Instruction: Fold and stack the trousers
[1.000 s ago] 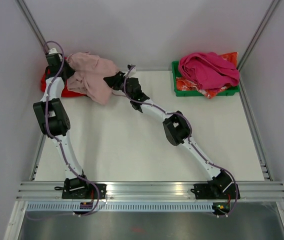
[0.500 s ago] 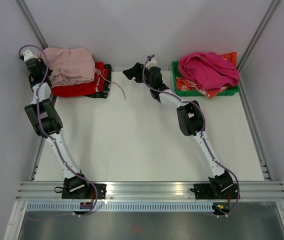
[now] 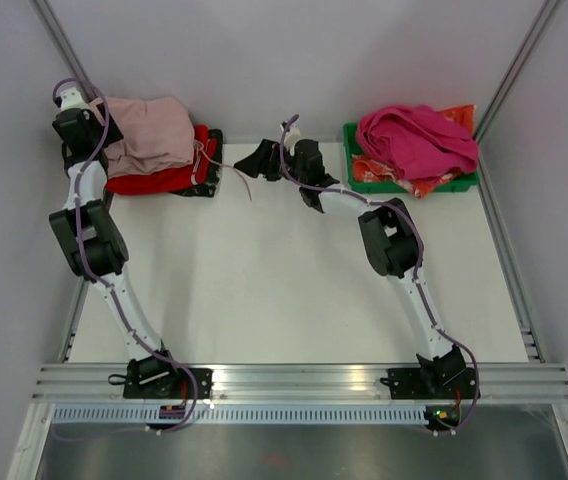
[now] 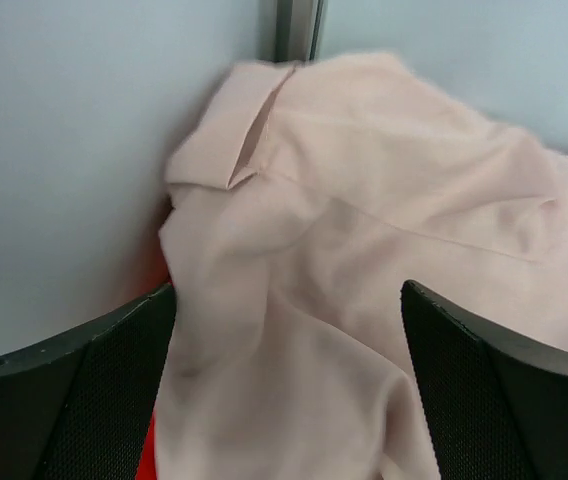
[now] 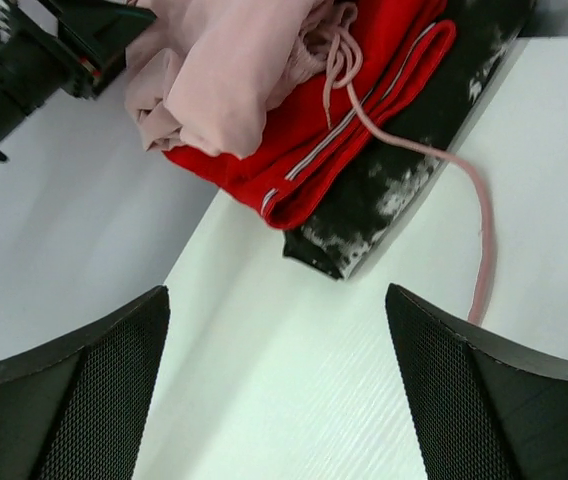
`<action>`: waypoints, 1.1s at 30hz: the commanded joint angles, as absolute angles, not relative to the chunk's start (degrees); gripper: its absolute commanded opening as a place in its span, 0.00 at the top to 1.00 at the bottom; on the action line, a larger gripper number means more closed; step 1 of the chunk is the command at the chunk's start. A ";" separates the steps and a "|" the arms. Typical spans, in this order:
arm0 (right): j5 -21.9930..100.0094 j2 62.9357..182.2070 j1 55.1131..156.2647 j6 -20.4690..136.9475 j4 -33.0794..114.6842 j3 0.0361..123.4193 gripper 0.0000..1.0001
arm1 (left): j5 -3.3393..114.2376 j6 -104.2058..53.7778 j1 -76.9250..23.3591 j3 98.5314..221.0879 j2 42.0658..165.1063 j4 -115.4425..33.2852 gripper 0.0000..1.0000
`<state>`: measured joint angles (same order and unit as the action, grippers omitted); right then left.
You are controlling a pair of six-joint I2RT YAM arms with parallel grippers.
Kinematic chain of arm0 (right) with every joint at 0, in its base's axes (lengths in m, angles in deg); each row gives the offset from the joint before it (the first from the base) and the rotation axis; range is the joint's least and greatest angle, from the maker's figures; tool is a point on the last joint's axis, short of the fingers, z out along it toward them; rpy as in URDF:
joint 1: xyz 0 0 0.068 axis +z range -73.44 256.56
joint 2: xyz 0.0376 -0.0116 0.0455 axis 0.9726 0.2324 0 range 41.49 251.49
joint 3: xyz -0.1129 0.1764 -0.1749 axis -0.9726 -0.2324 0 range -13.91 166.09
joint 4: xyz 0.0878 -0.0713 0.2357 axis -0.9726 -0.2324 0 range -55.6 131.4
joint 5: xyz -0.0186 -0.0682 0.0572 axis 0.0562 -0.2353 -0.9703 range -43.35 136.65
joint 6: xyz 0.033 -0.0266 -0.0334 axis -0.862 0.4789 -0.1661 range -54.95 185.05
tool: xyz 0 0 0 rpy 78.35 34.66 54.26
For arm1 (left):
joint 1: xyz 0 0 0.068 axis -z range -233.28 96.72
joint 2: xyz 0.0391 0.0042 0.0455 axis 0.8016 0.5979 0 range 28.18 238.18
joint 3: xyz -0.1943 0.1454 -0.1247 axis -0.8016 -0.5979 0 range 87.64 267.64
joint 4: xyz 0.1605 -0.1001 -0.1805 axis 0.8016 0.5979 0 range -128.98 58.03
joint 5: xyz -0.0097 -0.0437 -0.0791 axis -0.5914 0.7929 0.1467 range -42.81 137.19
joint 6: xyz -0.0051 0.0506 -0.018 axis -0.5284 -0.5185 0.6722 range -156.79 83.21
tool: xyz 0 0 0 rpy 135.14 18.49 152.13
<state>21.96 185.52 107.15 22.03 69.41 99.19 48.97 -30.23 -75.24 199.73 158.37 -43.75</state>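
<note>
Upper left of frame: trousers (image 3: 149, 130) folded atop red stack (image 3: 154, 180) | my left pincer (image 4: 289, 300) wide, right pincer (image 5: 274, 292) wide, both empty | step: stacking, seemingly placed | next: tidy trailing cord (image 5: 444, 165), back away cleanly

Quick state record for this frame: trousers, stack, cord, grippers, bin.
trousers: folded, atop the red garments, far-left corner
stack base: black-and-white garment
drawstring: trails off the stack onto the table
left gripper: open, at the trousers' left edge, holding nothing
right gripper: open, empty, right of the stack
green bin: far right, holds magenta garment
</note>
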 commanded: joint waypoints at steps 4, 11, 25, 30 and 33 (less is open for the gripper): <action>16.15 170.00 104.78 22.43 71.89 90.09 0.06 | 32.00 -42.40 -67.20 192.16 136.32 -43.46 0.02; 18.08 157.17 101.26 23.84 68.12 76.90 0.05 | 20.97 -15.85 -55.75 183.47 125.75 -28.60 0.00; 21.16 145.03 91.95 27.79 57.04 65.99 0.02 | 29.27 40.72 -48.89 157.95 137.59 -68.42 0.00; 20.20 145.81 90.71 27.96 56.95 65.55 0.02 | 25.93 41.96 -48.97 161.46 143.31 -72.01 0.00; 19.23 146.96 90.54 27.96 56.87 65.63 0.02 | 25.39 40.99 -49.59 163.40 146.30 -76.75 0.00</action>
